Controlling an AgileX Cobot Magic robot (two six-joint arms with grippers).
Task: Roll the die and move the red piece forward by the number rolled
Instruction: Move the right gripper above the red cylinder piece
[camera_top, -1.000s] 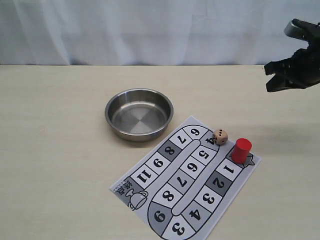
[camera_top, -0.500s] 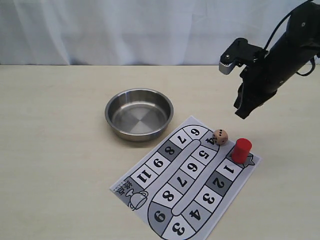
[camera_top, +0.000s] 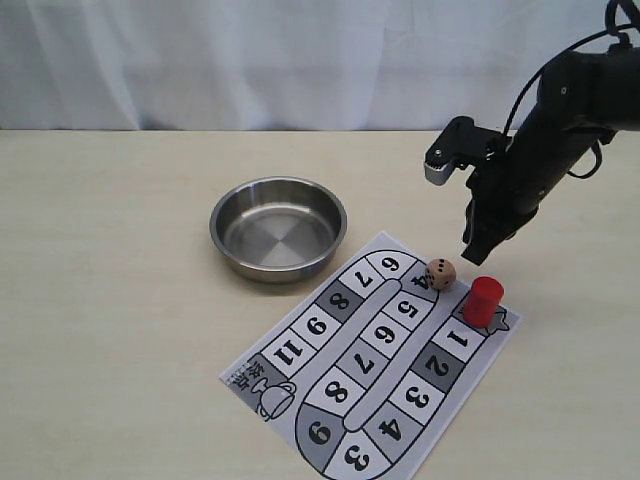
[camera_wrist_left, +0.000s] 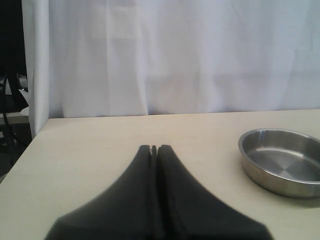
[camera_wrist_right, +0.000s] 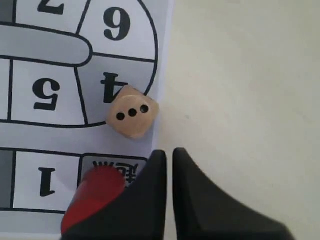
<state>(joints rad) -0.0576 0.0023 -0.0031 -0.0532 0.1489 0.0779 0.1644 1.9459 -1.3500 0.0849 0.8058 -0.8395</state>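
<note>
The die (camera_top: 440, 273) lies on the paper board (camera_top: 300, 385) at the edge of square 4; in the right wrist view the die (camera_wrist_right: 132, 117) shows a face with three pips. The red piece (camera_top: 484, 300) stands upright on the start square beside square 1, and the right wrist view catches the red piece (camera_wrist_right: 95, 197) partly behind a finger. My right gripper (camera_top: 472, 255) hangs just above and between die and piece, its fingers nearly touching with nothing between them (camera_wrist_right: 169, 152). My left gripper (camera_wrist_left: 154, 148) is shut and empty, out of the exterior view.
A steel bowl (camera_top: 278, 228) stands empty on the table to the left of the board, also seen in the left wrist view as the bowl (camera_wrist_left: 282, 161). A white curtain runs along the table's far edge.
My right arm has swung in from the far right edge and come down toward the die and red piece. Die, piece and bowl have not moved.
</note>
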